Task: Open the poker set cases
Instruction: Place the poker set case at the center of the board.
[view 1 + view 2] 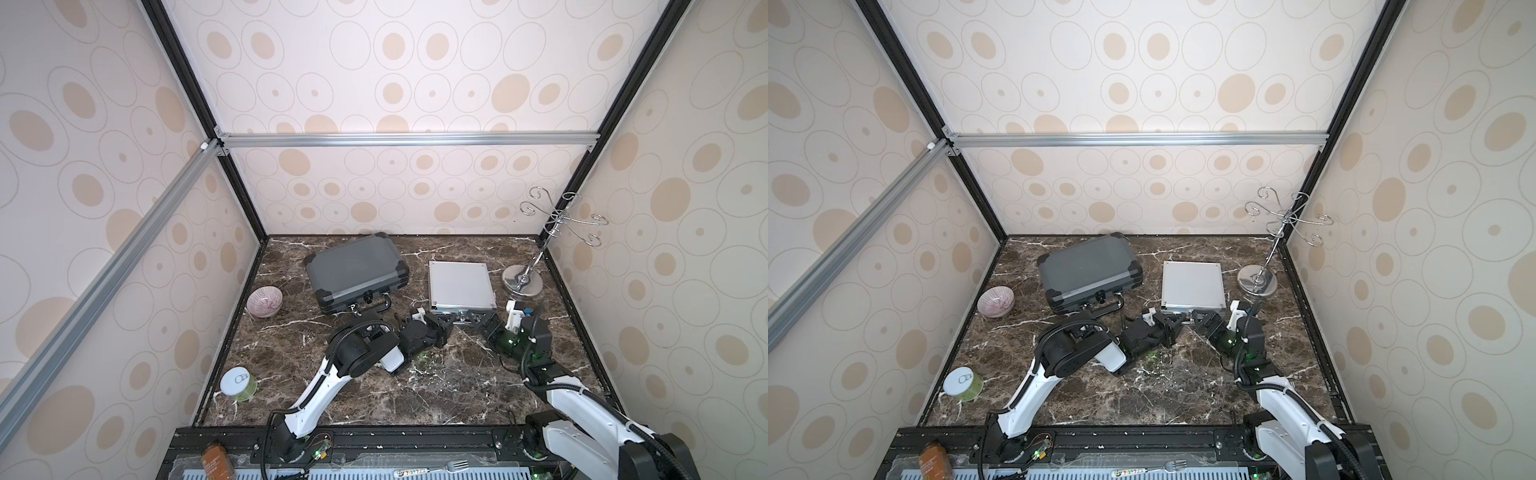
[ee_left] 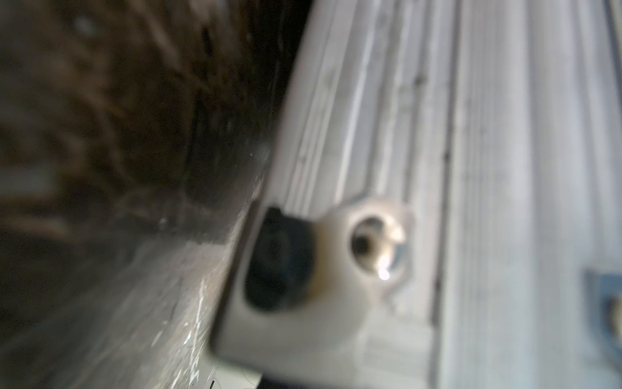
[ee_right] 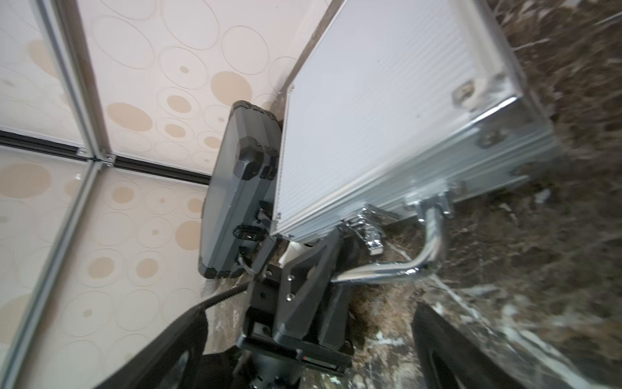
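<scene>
Both top views: high above the near edge, looking down and away over the whole surface (image 1: 415, 395); nearly identical. Left wrist view: blurred, very close to the side of the silver case (image 2: 488, 134). Right wrist view: low, near, facing left and far across that case to the dark grey case (image 3: 229, 188), both also in the top views.

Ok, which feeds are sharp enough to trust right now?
Left wrist view: out of focus, too close to the silver case, only a blurry rivet readable. Right wrist view: case sharp, table smeared toward the edges. Both top views: sharp and evenly lit.
</scene>
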You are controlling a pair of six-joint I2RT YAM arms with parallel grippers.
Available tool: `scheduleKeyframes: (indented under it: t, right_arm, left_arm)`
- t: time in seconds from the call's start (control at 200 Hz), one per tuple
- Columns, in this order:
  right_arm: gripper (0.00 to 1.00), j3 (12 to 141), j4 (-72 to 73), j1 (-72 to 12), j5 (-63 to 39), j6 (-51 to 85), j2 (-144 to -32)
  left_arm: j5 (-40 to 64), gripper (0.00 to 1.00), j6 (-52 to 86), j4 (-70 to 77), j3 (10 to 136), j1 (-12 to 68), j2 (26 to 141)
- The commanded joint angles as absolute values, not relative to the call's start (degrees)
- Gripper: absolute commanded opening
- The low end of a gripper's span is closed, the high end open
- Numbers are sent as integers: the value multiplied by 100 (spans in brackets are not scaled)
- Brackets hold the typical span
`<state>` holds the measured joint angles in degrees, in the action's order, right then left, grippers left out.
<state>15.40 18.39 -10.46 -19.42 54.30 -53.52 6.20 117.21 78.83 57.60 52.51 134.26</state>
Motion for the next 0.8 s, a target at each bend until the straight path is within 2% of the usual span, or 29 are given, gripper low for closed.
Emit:
scheduleKeyframes:
  t: [0.0, 0.13, 0.265, 0.795]
  right_arm:
    - [98, 1818, 869, -1011, -1798, 4686, -5324]
    - [98, 1890, 958, -1011, -1807, 4588, -5452]
    - [98, 1845, 1186, -1011, -1819, 4656, -5540]
    - [98, 1764, 1180, -1011, -1705, 4615, -5574]
  left_arm:
    - [785, 13, 12031, 8124, 5653, 5273, 13585]
    - [837, 34, 11988, 8060, 5576, 5273, 13535]
    - [903, 45, 11994, 8024, 5544, 5269, 13517]
    - [1028, 58, 12014, 8060, 5270, 5273, 13281]
